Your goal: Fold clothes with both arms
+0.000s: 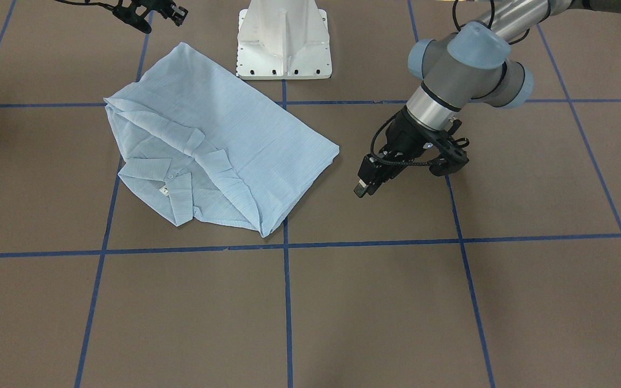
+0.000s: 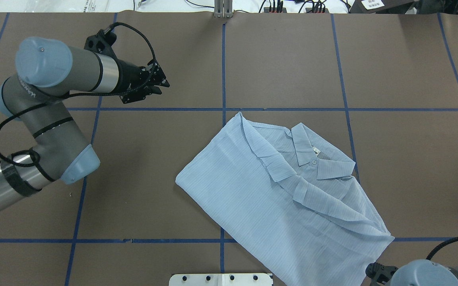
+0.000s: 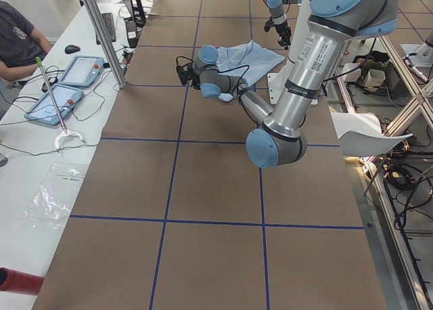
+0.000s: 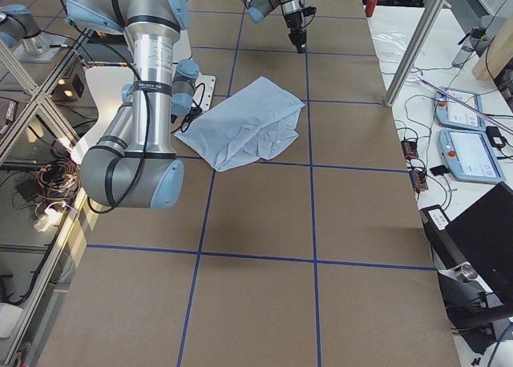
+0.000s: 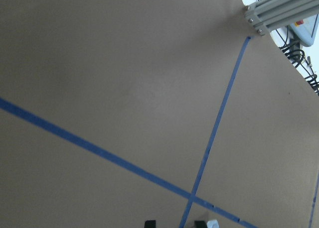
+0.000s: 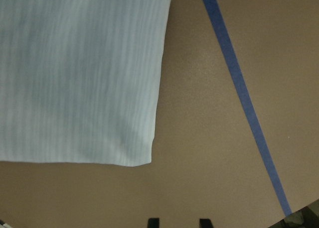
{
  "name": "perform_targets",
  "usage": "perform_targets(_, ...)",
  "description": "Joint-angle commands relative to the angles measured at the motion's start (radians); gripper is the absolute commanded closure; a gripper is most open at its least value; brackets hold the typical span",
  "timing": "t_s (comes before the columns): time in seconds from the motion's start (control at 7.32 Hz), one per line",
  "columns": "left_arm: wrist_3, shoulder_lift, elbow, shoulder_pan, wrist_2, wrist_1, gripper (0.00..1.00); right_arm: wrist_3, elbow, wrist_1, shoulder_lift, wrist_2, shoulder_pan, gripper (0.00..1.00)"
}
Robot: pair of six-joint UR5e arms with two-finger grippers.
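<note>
Shirt: the light-blue striped shirt [image 1: 246,134] lies flat on the brown worktop [image 1: 450,312], folded into a slanted oblong. It is well off to one side of the left fingers and just ahead of the right ones.
Collar: the collar [image 1: 173,172] is face up at the end farthest from me, with the white neck tag [image 1: 163,189] showing, well away from both sets of fingers.
Left fingers: the left fingers [image 1: 363,187] hang over bare worktop, parted and holding nothing, well apart from the shirt's nearest corner.
Right fingers: the right fingers [image 1: 177,13], over at the near side near the white pedestal [image 1: 283,43], are parted and empty too. Their wrist view shows a shirt corner [image 6: 142,156] just ahead of them.
Step in hand: by my reckoning both arms are off the cloth and lining up for the next fold.
Doing it well: I'd take two corners of one edge together, pinching every layer. Then lift low and level, and carry across at one pace so the cloth doesn't skew.
</note>
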State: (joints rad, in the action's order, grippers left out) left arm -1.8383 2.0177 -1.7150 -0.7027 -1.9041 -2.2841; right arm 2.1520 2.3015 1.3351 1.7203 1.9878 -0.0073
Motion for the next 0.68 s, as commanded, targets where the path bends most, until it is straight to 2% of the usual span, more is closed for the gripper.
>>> perform_targets(0.0, -0.096, -0.071, -0.064, 0.079, 0.008, 0.003, 0.52, -0.010, 0.001, -0.001, -0.040, 0.003, 0.210, 0.00)
perform_targets(0.14, -0.101, -0.101, -0.074, 0.150, 0.076, 0.003, 0.47, -0.061, -0.083, -0.002, -0.150, -0.015, 0.368, 0.00)
perform_targets(0.27, -0.107, -0.131, -0.074, 0.202, 0.135, 0.005, 0.45, -0.152, -0.196, -0.002, -0.280, -0.018, 0.498, 0.00)
perform_targets(0.41, -0.142, -0.134, -0.063, 0.219, 0.144, 0.008, 0.45, -0.240, -0.252, -0.004, -0.321, -0.018, 0.588, 0.00)
perform_targets(0.55, -0.148, -0.132, -0.057, 0.241, 0.146, 0.044, 0.45, -0.338, -0.266, -0.007, -0.329, -0.017, 0.660, 0.00)
